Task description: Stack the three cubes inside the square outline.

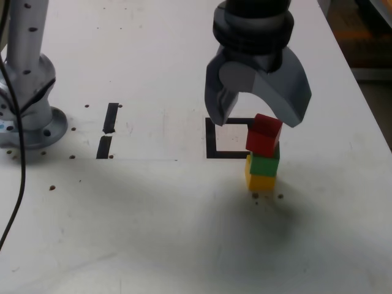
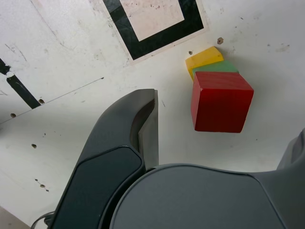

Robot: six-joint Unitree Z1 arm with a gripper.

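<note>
While the fingers (image 2: 151,129) stood apart, empty, the red cube (image 2: 223,102) topped the stack (rigid and probably light), best gripped across opposite side faces.

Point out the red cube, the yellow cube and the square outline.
Red cube (image 2: 223,109), wrist view, front face.
Yellow cube (image 1: 261,183), exterior view, lower side.
Square outline (image 1: 211,139), exterior view, left strip.

Red cube (image 2: 222,102) over green (image 2: 215,67) and yellow (image 2: 205,58), apparently stacked.
</note>
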